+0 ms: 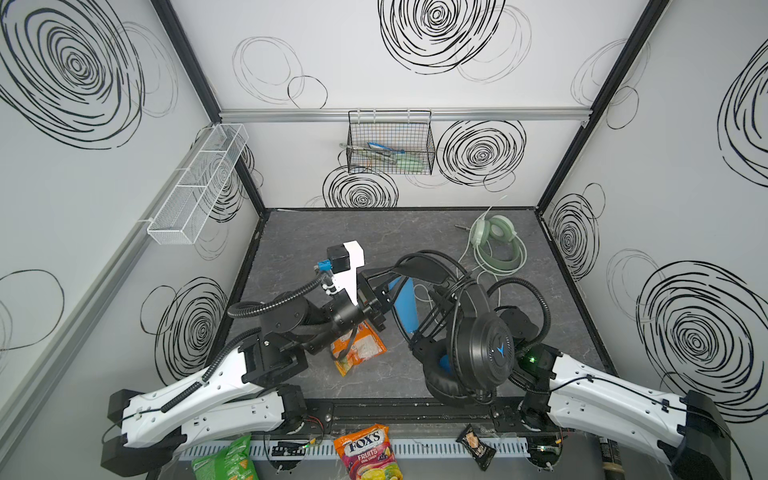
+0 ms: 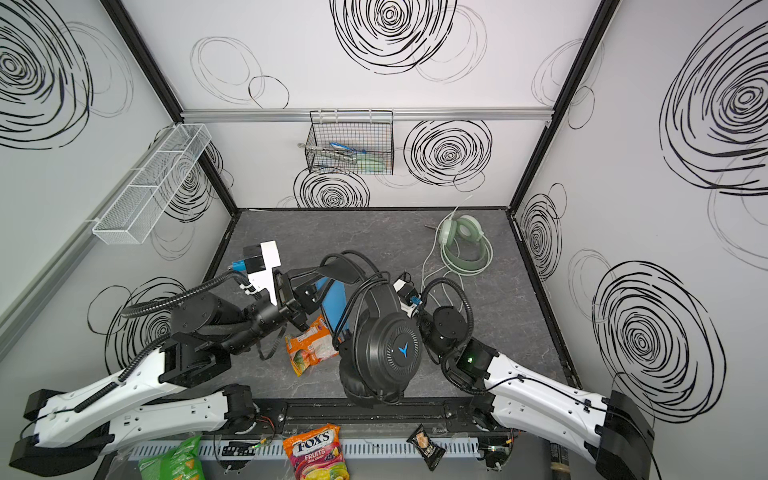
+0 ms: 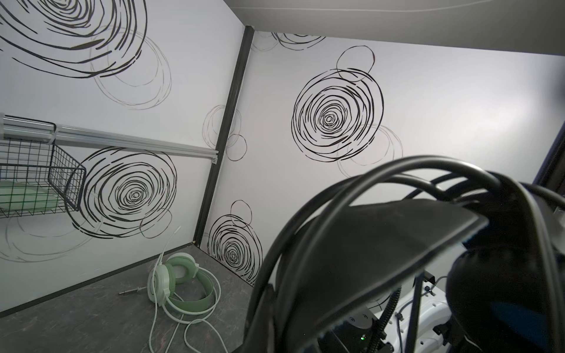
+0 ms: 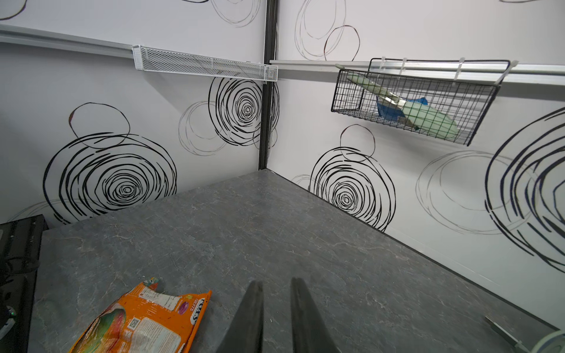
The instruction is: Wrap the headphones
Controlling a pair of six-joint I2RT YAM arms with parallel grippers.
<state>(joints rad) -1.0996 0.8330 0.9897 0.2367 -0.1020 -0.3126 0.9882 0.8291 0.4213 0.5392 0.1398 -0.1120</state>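
- The left arm [image 1: 216,376] folds at an elbow low by the front left corner. Its forearm then climbs toward the middle, with the wrist raised and turned so the left hand [image 1: 385,297] points sideways toward the centre.
- The left hand is pressed together on the headband of the black headset [image 1: 478,345] and holds it up over the front middle of the counter [image 1: 324,232]. The ear cups hang on the near side, toward the front rail.
- Black cable [image 3: 428,162] loops several times over that headband, seen close up from the left wrist.
- The right arm [image 1: 582,380] mirrors the left, rising from the front right corner. Its wrist sits just behind the ear cup, and in both top views the headset hides its hand.
- From the right wrist, the right hand [image 4: 276,282] shows two fingers a narrow gap apart with nothing between them, aimed toward the back left corner.
- The mint-green headset [image 1: 481,232] lies at the back right of the counter, well apart from both hands. Its whitish cable [image 3: 152,330] trails loose.
- An orange candy bag [image 4: 143,321] lies on the counter between the arms.
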